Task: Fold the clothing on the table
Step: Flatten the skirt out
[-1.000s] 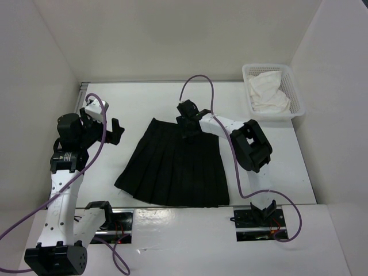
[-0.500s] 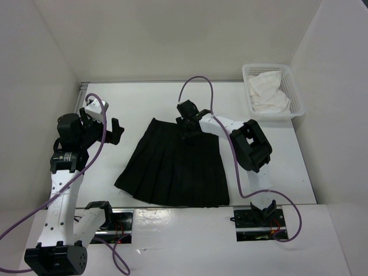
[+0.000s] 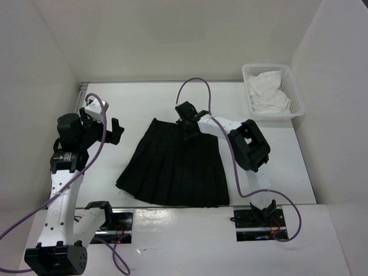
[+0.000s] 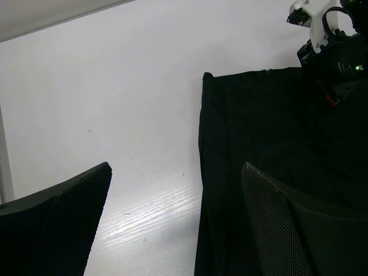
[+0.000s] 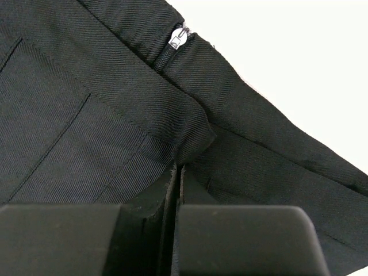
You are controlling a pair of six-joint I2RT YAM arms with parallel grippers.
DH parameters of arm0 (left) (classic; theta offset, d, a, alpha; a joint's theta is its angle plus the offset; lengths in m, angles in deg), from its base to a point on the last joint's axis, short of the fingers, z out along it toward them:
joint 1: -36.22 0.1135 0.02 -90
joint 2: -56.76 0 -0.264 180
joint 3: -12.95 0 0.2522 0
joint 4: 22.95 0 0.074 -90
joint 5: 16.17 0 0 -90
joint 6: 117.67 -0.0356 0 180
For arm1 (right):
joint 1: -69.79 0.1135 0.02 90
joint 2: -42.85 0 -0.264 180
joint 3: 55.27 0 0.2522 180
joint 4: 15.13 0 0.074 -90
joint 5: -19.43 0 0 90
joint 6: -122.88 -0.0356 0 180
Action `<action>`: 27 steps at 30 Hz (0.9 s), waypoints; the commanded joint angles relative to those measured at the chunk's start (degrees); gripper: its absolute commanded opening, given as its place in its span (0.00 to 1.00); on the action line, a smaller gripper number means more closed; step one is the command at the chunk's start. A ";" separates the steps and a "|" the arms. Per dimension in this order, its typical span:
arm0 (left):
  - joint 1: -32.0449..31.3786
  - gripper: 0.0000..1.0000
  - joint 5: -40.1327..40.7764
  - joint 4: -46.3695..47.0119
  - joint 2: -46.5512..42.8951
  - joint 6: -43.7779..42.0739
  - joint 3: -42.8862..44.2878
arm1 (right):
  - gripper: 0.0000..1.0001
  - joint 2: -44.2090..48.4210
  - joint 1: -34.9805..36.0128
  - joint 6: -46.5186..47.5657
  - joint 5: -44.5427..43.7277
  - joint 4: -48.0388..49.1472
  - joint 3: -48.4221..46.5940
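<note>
1. Between the fingertips of the right gripper (image 5: pixel 178 171), a thin pucker of waistband from the black skirt (image 3: pixel 175 169) is pinched. The jaws are pressed together on it, with the zip pull (image 5: pixel 178 39) just ahead of the tips.
2. Risk noted: the bite is judged shallow. If the cloth is lifted quickly, the pucker could be drawn out of the tips and dropped.
3. Risk noted: possibly only the upper layer is caught. In that case the layers would be pulled apart and the pleats disturbed.
4. Risk noted: the waistband corner to the left of the right gripper is unheld. A one-point pull could leave the skirt dragged and bunched across the worktop (image 3: pixel 276 155) rather than folded.
5. Right arm pose: it is reached forward with the wrist pitched down onto the waistband. The rest of the skirt is spread flat behind the gripper, toward the bases.
6. Left gripper (image 4: pixel 176 168): the jaws are held wide apart with nothing between them, raised off the worktop. The skirt's side edge lies ahead and slightly right of it, untouched.
7. The basket (image 3: pixel 296 109) stands well off to the right of the right gripper.
</note>
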State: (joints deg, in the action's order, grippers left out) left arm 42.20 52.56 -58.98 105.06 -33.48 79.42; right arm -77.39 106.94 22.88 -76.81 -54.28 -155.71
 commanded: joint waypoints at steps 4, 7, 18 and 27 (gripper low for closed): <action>0.26 1.00 -0.61 2.05 -0.22 0.62 -0.85 | 0.00 2.72 1.26 4.27 3.51 -6.23 -6.04; 0.26 1.00 -0.61 2.57 -0.74 0.62 -0.85 | 0.00 10.36 1.26 7.78 7.63 -9.75 -10.87; 0.26 1.00 1.06 3.63 -2.85 1.14 -1.90 | 0.00 21.72 3.99 17.55 14.39 -24.26 -33.20; 0.26 1.00 2.21 4.68 -3.91 2.28 -2.43 | 0.00 19.79 5.48 21.59 18.89 -35.14 -52.26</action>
State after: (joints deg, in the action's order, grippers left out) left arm 42.20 54.15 -56.94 101.89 -33.17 77.17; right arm -56.87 111.92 41.78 -60.70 -83.85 -201.15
